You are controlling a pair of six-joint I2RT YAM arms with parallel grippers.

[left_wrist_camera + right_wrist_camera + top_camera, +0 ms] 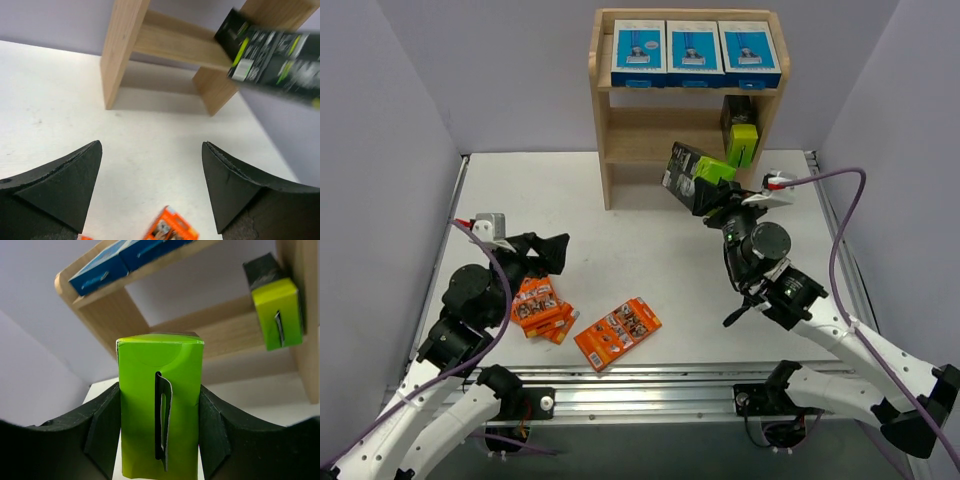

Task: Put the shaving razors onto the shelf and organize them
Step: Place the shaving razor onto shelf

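Note:
The wooden shelf [603,120] stands at the back of the table. Three blue-and-white razor boxes [696,52] line its top tier. One black-and-lime box [741,135] stands at the right end of the middle tier. My right gripper [715,195] is shut on a second black-and-lime box [692,172], held tilted in the air in front of the shelf's lower tiers. In the right wrist view the lime end of that box [160,405] fills the gap between the fingers. My left gripper [555,255] is open and empty, high above the orange packs [542,307].
Another orange pack [617,332] lies flat near the table's front edge, right of the stacked ones. In the left wrist view one orange pack [170,230] peeks in at the bottom, below the open fingers. Grey walls close in both sides.

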